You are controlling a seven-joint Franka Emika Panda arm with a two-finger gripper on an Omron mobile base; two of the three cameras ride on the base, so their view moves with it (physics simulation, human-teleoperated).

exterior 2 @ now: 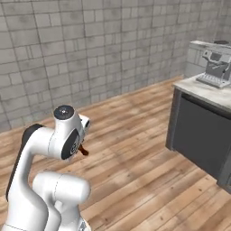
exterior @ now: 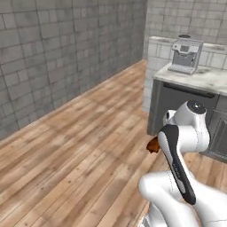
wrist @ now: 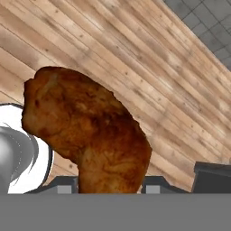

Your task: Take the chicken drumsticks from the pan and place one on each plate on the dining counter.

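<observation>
Beyond my arm in the left base view, a chicken drumstick hangs over the wooden floor. Right base view: same. Hand view: my gripper clamps it. Carrying step; next, I judge, find a plate.

The scene is lit evenly and fairly brightly, with no single light source that can be made out. Hardly any cast shadows are seen on the wooden floor. A soft sheen is shown on the white arm, and a glossy highlight on the chicken drumstick in the hand view. All three pictures are rendered coarsely and look slightly soft, with blurred edges on the tiled wall. The coffee machine at the far right is seen without fine detail.
</observation>
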